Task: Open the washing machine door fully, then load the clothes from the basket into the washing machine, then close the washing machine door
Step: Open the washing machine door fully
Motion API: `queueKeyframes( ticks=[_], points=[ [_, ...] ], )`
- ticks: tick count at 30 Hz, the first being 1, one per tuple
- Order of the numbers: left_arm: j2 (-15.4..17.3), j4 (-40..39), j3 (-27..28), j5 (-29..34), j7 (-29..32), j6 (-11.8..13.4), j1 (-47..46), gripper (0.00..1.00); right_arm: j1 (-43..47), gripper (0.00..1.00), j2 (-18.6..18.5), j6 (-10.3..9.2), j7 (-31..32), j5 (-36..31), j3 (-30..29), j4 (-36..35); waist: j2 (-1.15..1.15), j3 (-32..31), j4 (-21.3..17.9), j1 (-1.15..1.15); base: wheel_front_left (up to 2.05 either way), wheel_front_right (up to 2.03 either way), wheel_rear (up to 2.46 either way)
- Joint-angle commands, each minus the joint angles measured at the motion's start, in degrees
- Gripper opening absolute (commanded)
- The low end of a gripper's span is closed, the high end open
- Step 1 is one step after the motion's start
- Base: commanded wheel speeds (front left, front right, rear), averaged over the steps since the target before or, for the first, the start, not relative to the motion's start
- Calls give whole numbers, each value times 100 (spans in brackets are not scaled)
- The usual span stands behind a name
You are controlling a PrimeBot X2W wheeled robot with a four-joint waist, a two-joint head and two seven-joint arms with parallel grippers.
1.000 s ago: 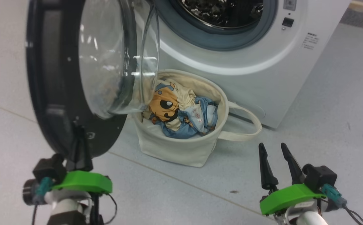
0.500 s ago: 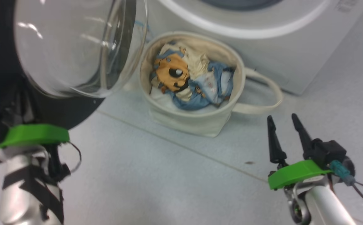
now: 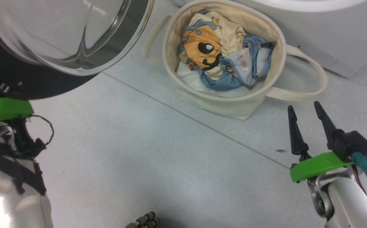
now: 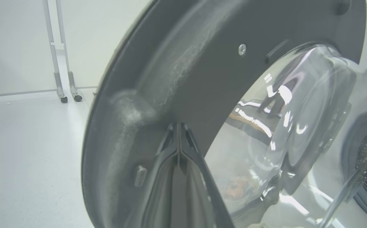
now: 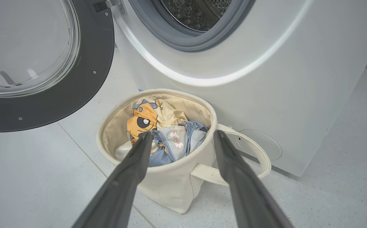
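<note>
Pressing its two dark fingers flat together with nothing between them, the left gripper (image 4: pixel 178 126) has its tips up against the matte grey inner face of the washing machine door (image 4: pixel 202 63); whether they actually touch it I cannot tell. Beside them the door's clear glass bowl (image 4: pixel 297 126) bulges out, smooth and full of reflections. The right gripper (image 3: pixel 303 106) hangs above the speckled pale floor (image 3: pixel 139 152) with its tapered fingers spread wide and empty, pointing at the basket (image 3: pixel 221 106), which stands near it but apart. The basket is a round cream canvas tub with soft walls and two long loop handles (image 3: pixel 310 91), one on each side. In it lie the clothes (image 3: pixel 221 60): crumpled cream cloth with an orange cartoon face, tangled with light-blue fabric carrying small prints, over something plain white. Just behind the basket stands the washing machine (image 5: pixel 281 95), a glossy white box, its grey ring framing the perforated metal drum (image 5: pixel 196 12). The door is swung out to the machine's left.
</note>
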Motion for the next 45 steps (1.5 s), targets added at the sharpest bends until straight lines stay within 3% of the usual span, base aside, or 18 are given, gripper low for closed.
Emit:
queueKeyframes(
  ticks=[1,9,14,18,22,26,32,41,43,45],
  points=[
    [266,-117,230,115,-26,-28,-97,2,4,100,-31,1,-71,-51,146,-194,0,29,34,0,0,0,0],
    [229,-169,333,369,-26,-285,-102,4,6,100,-43,1,-71,-4,224,-159,0,-89,55,0,0,0,0],
    [222,-282,-200,326,-26,-351,178,6,-4,100,126,1,-71,47,236,-171,0,-359,-42,0,0,0,0],
    [221,-622,-955,57,-26,-294,602,8,2,100,391,1,-71,104,144,-230,0,-713,-229,0,0,0,0],
    [220,-1253,-1752,-358,-26,-278,1145,1,96,100,676,1,-71,196,-54,-328,0,-1120,-536,0,0,0,0],
    [220,-1683,-2483,-577,-26,-171,1716,4,264,100,864,1,-71,289,-271,-513,0,-1503,-924,0,0,0,0],
    [220,-1645,-3324,-625,-26,-3,2345,7,580,100,958,1,-71,437,-454,-759,0,-1936,-1547,0,0,0,0],
    [220,-1705,-3490,-671,-26,30,2914,7,934,100,964,1,-71,899,-389,-948,0,-2226,-2366,0,0,0,0],
    [219,-1765,-3491,-612,-26,29,3026,2,990,100,964,1,-71,952,-387,-938,0,-2272,-2488,0,0,0,0],
    [219,-1804,-3503,-584,-26,39,3117,6,1019,100,964,1,-71,981,-370,-929,0,-2296,-2587,0,0,0,0]
  ],
)
